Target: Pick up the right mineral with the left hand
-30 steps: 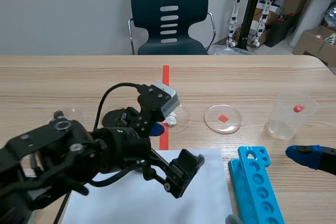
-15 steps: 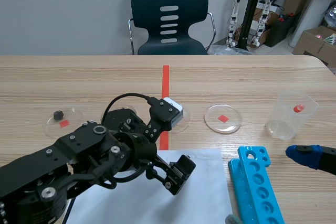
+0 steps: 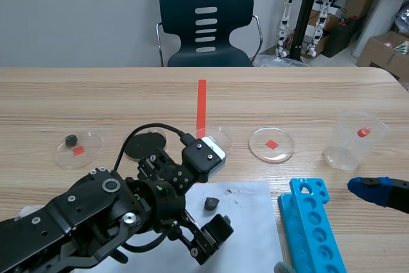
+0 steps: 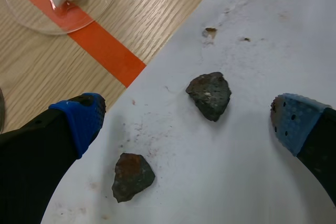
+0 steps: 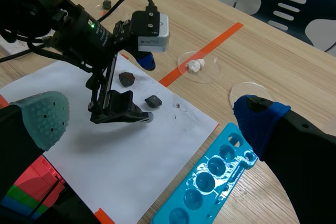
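Worktop (image 3: 287, 94): light wood. Left arm (image 3: 96, 215) lies low across the near side, over a white paper sheet (image 3: 249, 241). Blue tube rack (image 3: 313, 228) sits just beside the sheet's right edge.

Left end effector (image 4: 186, 121): fingers spread wide, nothing held, over the sheet. Right end effector (image 5: 152, 121): also wide open and empty, over the rack.

Right mineral (image 4: 209, 94): dark grey, resting on the sheet between the left fingers, closer to the right-hand one, touching neither. Second mineral (image 4: 132, 176): rust-tinged, on the sheet nearer the left-hand finger, apart from the first.
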Controlling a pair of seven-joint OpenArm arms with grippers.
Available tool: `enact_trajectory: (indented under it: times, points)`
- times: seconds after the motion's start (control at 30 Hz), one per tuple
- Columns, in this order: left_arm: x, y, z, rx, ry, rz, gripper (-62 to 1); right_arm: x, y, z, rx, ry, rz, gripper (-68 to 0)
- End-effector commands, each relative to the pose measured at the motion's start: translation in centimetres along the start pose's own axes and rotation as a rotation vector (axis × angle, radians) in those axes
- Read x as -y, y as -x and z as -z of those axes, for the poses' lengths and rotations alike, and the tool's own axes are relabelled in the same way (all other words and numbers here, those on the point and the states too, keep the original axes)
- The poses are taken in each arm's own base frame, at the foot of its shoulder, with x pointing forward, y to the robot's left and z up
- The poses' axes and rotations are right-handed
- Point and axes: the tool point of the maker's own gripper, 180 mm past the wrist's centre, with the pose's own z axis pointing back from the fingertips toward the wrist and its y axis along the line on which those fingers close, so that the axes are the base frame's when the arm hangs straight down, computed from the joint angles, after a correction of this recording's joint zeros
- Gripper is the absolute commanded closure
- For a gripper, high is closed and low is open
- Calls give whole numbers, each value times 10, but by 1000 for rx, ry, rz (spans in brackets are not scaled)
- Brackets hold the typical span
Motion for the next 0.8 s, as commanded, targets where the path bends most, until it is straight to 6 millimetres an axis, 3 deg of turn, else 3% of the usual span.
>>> enact_trajectory:
  times: [0.0, 0.47, 0.77]
  points:
    - [-1, -15, -5, 45, -9, 4, -623, 3, -6, 0, 26, 1, -5, -679]
    - [9, -2, -3, -15, 3, -20, -623, 3, -6, 0, 26, 1, -5, -679]
    - [17, -8, 3, -10, 11, -48, -569, 3, -6, 0, 26, 1, -5, -679]
